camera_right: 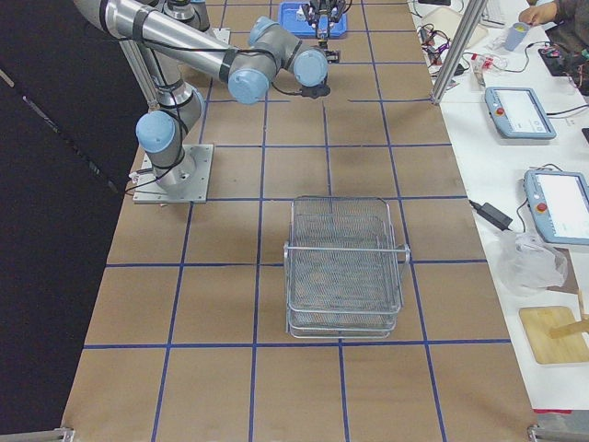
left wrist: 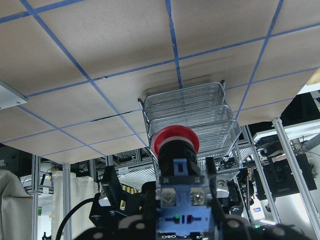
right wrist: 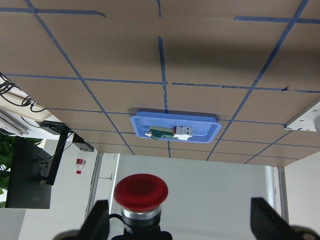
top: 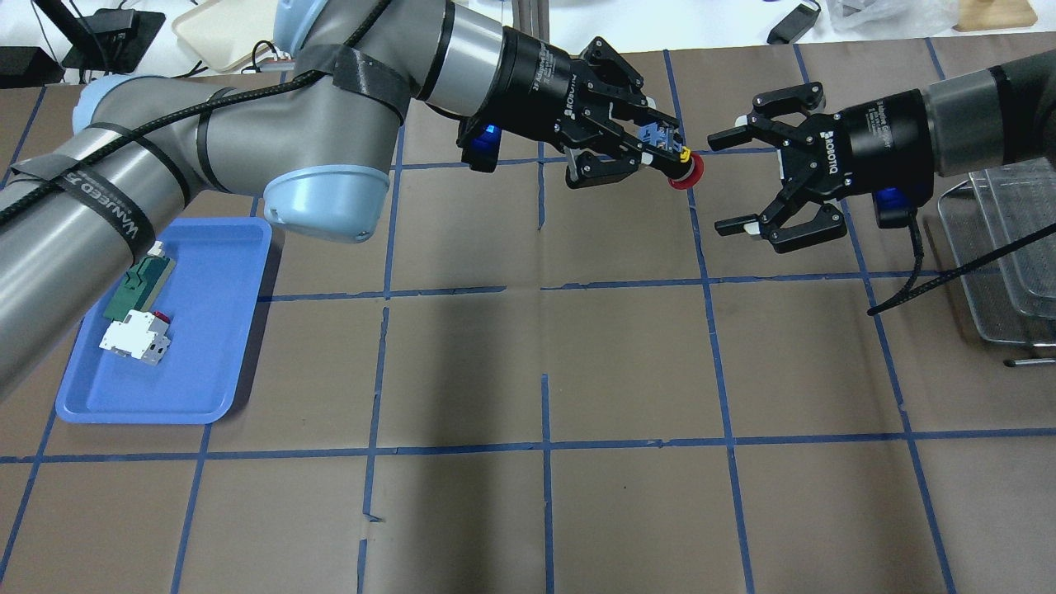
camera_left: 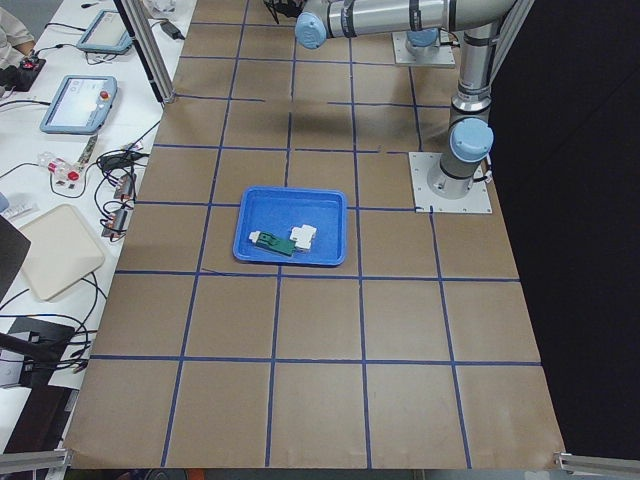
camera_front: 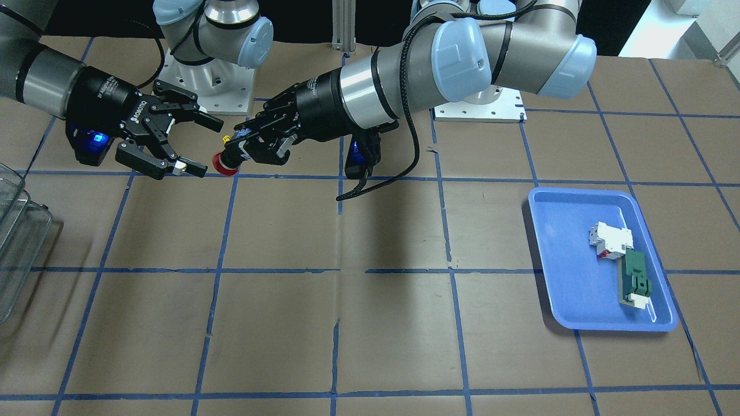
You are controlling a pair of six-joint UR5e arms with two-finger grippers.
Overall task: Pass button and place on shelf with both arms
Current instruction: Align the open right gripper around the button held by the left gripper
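Left jaws clamp the button (top: 685,172); right jaws gape just beyond.

overhead: behind my shoulders, looking down | front: facing me, steep | sides: high, far, at the table (camera_left: 320,335) ends | my wrist cams: close, facing each other, both on the button (right wrist: 141,191) | overhead+front share the blue tray (camera_front: 566,277)

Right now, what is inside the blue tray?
The blue tray holds a white blocky part and a flat green part, lying next to each other. Anything beneath them is covered.
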